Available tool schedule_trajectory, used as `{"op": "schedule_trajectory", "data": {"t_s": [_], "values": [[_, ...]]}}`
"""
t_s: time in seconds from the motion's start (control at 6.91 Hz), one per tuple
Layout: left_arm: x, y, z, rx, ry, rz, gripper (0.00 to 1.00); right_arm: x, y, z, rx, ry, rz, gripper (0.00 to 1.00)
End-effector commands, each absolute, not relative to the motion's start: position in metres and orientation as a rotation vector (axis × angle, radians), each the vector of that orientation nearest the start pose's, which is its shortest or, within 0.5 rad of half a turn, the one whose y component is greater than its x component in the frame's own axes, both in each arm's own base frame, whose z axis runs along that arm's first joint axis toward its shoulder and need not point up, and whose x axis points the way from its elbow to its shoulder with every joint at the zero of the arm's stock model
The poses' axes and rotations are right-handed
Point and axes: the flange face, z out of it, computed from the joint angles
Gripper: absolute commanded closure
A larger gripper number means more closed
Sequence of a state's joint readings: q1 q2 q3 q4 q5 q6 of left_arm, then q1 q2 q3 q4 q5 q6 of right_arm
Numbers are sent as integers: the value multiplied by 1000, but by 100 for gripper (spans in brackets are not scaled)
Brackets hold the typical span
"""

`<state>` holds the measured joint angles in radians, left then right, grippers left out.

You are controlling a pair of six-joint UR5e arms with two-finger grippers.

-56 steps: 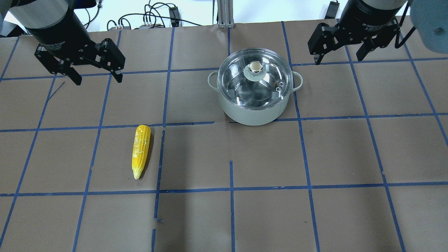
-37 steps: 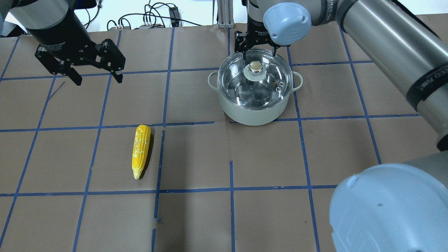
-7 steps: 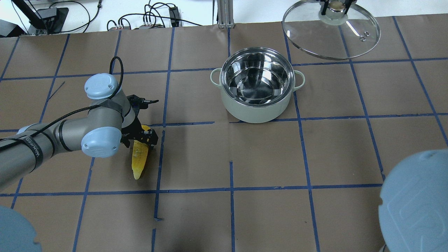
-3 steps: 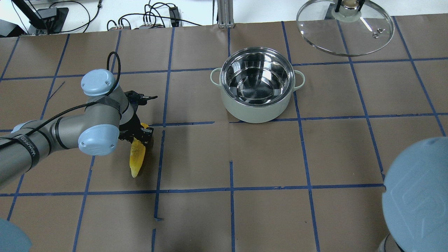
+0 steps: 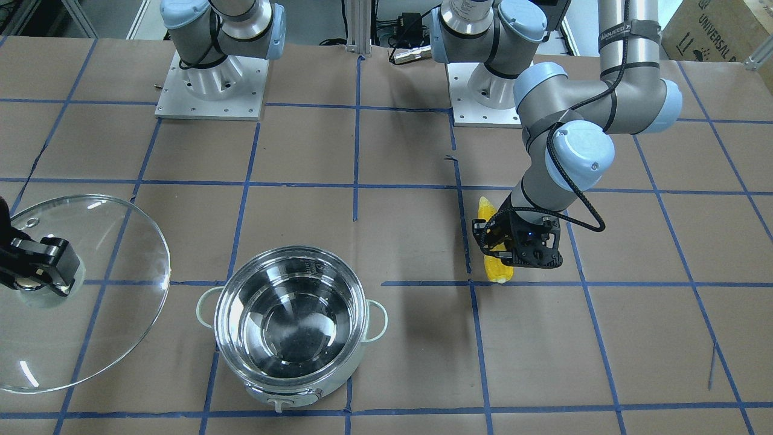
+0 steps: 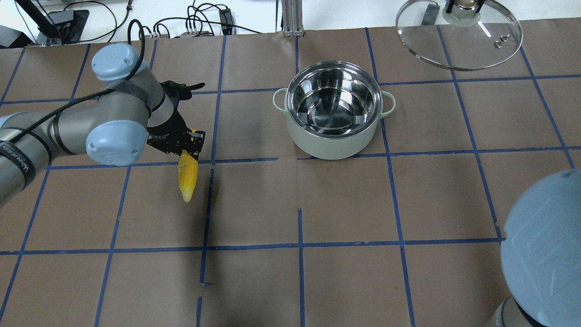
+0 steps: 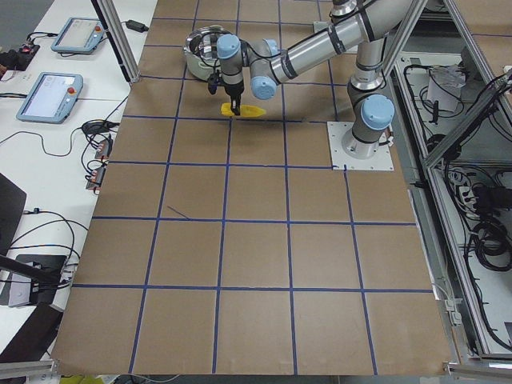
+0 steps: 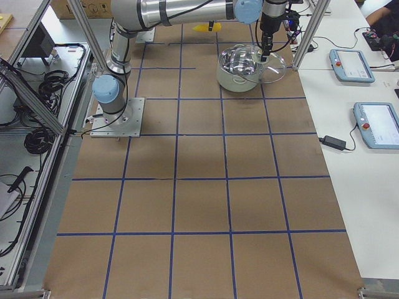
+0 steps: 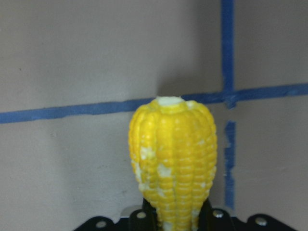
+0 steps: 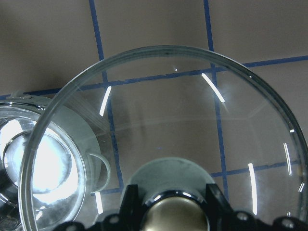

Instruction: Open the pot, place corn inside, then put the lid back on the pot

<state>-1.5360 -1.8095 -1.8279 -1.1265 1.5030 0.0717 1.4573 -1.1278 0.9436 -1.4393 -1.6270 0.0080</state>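
I had the pot (image 6: 333,146) open near the middle of the table (image 6: 345,204)'s far edge, with its lid (image 6: 454,50) pinched by the knob in my right gripper (image 10: 173,214) toward the far right corner. My left gripper (image 9: 175,219) was clamped on the corn (image 6: 188,175) over the left half, well apart from the pot. Carrying it across, dropping it in and re-lidding were left.

Silver-grey arm tubes (image 5: 628,66), pale blue joint caps (image 5: 580,151), black cable (image 5: 602,225), black fingers (image 10: 129,204), square bolted base plates (image 5: 175,106).
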Motion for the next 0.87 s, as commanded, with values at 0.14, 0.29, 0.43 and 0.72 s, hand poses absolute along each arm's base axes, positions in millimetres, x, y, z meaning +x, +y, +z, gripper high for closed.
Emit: {"op": "schedule_trajectory", "data": {"t_s": [0.14,0.29,0.43,0.72], "values": [[-251,-603,359,49,3302,-99,75,50,-683,523,203,3192,-76,93],[-303,-623,358,76,3321,-126,75,51,-683,523,201,3192,-76,93],[-344,-642,372,84,3330,-168,75,51,-683,523,201,3192,-76,93],[-384,-674,372,43,3346,-161,74,52,-683,522,198,3192,-76,93]]}}
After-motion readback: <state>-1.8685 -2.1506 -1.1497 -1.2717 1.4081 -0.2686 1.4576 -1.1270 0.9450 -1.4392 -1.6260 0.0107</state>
